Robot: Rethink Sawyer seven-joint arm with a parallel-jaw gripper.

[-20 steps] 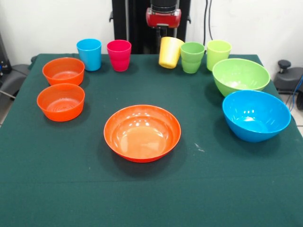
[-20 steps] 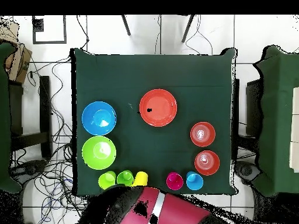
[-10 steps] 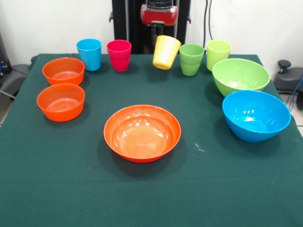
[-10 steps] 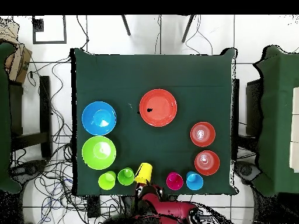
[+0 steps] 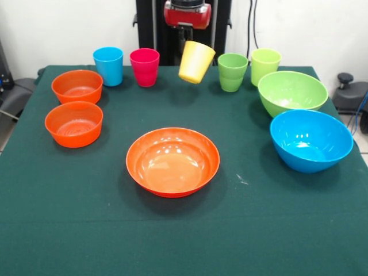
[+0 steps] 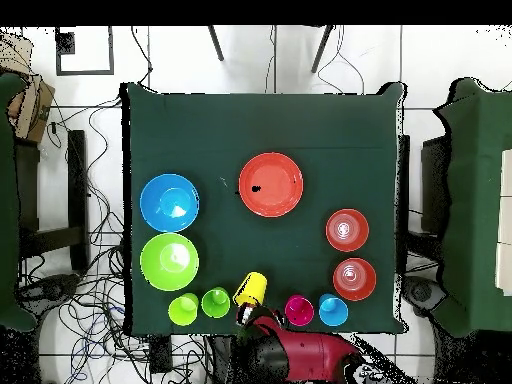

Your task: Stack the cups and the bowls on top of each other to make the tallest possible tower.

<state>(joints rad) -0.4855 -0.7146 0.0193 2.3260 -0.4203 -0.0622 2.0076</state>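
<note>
My gripper (image 5: 188,39) is shut on the rim of a yellow cup (image 5: 195,61), which hangs tilted above the table's far edge, between the pink cup (image 5: 144,66) and the green cup (image 5: 233,71). From overhead, the yellow cup (image 6: 250,289) sits just ahead of the gripper (image 6: 245,312). A sky blue cup (image 5: 108,65) and a light green cup (image 5: 265,65) end the row. The wide orange bowl (image 5: 172,161) lies mid-table, empty. Two small orange bowls (image 5: 77,86) (image 5: 73,123) sit at the left. Each piece stands singly; no tower shows.
A large lime green bowl (image 5: 292,92) and a large blue bowl (image 5: 310,140) stand at the right side, close together. The dark green cloth (image 5: 172,230) covers the table to its edges. Cables lie on the floor around the table (image 6: 100,300).
The yellow cup has risen off the table in my gripper's hold. It has shifted left in the front view and a little out over the table, and the arm has reached out with it.
</note>
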